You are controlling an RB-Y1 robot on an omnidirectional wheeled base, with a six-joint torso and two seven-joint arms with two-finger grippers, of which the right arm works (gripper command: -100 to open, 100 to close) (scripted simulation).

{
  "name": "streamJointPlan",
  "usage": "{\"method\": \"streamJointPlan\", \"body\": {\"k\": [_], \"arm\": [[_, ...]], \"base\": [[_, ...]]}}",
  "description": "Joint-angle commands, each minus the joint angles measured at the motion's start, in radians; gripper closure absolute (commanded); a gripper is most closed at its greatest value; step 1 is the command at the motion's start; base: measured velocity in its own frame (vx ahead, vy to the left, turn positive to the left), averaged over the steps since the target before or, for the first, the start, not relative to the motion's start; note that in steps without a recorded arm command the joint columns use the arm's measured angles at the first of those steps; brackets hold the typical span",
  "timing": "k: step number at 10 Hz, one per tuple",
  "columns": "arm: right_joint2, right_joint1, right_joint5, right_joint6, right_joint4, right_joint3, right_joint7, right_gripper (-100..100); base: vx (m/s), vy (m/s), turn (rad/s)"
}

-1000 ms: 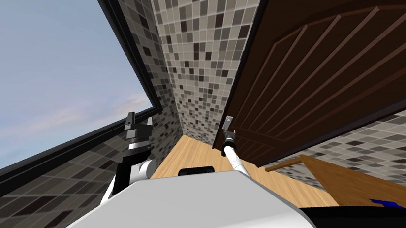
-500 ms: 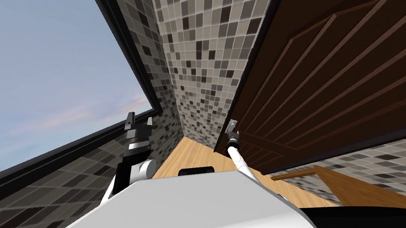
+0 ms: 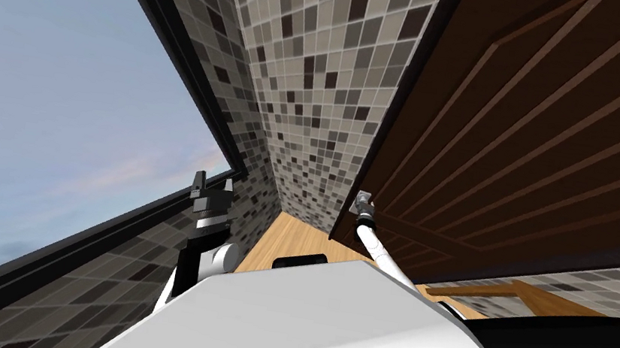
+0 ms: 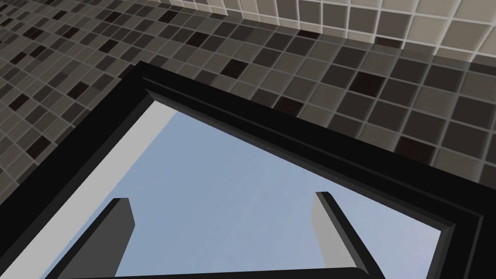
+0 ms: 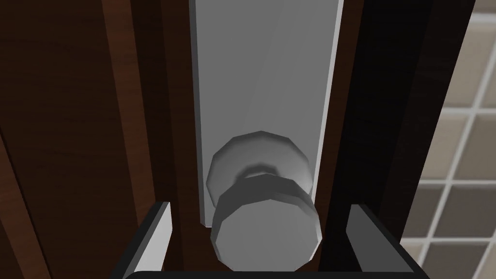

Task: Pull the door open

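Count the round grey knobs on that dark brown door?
1: the round grey knob on the dark brown door's grey plate, between the right gripper's open fingers. Far side hidden.

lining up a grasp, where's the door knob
Right wrist view: the grey door knob sits between the right hand's open fingers, on a grey plate at the brown door's edge.

White right forearm (image 3: 379, 247), black-and-white left arm (image 3: 194, 258), thin light grey jaws on dark boxes.

The grey plate (image 5: 264, 72) behind the knob (image 5: 266, 232) runs off the picture's edge
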Motion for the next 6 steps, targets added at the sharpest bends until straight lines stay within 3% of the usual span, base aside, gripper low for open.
{"method": "streamJointPlan", "body": {"k": [1,2,6], "arm": [[0.000,0.000,0.000,0.000,0.000,0.000,0.000,-100],[0.000,0.000,0.000,0.000,0.000,0.000,0.000,100],[0.000,0.000,0.000,0.000,0.000,0.000,0.000,100]], "base": [[0.086,-0.013,0.015],[-0.013,-0.001,-0.017],[-0.019,0.002,0.002]]}}
